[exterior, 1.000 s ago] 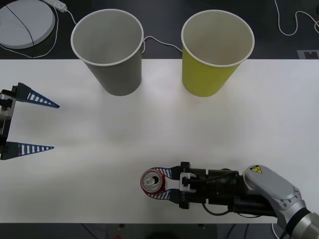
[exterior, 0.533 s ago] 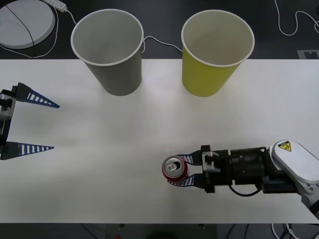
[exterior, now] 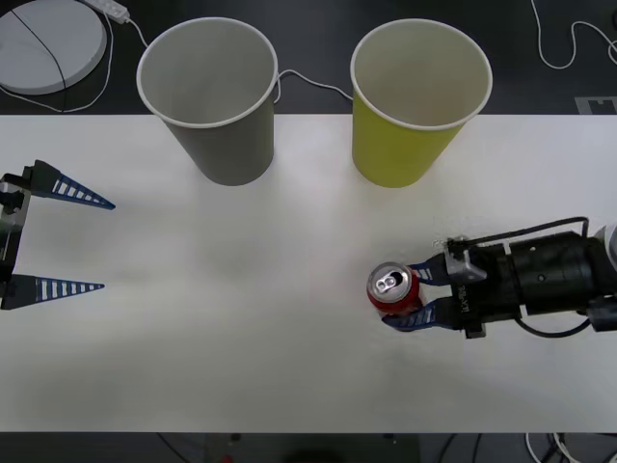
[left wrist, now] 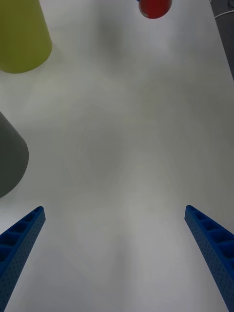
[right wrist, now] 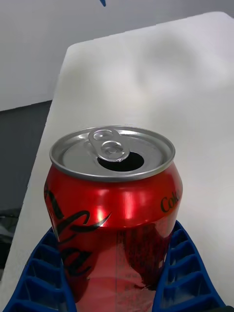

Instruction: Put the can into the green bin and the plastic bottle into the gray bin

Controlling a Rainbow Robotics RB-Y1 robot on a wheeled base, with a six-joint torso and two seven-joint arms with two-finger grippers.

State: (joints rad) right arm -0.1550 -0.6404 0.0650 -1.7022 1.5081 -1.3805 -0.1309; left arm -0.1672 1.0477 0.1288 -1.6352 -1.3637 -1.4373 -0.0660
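Note:
The red can [exterior: 394,289] with its silver top stands upright in my right gripper [exterior: 413,296], which is shut on it at the table's right, in front of the green bin [exterior: 416,106]. Up close, the can [right wrist: 114,204] sits between the blue fingers [right wrist: 44,280], its pull tab open. The gray bin [exterior: 214,96] stands at the back, left of the green one. At the table's left edge my left gripper [exterior: 85,243] stays open with nothing between its fingers. In the left wrist view I see the green bin [left wrist: 22,36], the gray bin [left wrist: 9,156] and the can [left wrist: 154,7]. The plastic bottle is out of view.
The white table [exterior: 241,318] has free room between the two arms. Behind it lie a round white disc [exterior: 43,43] at the back left and white cables [exterior: 559,48] at the back right.
My right gripper has carried the can rightward and farther from the front edge, toward the green bin. The left arm has not moved.

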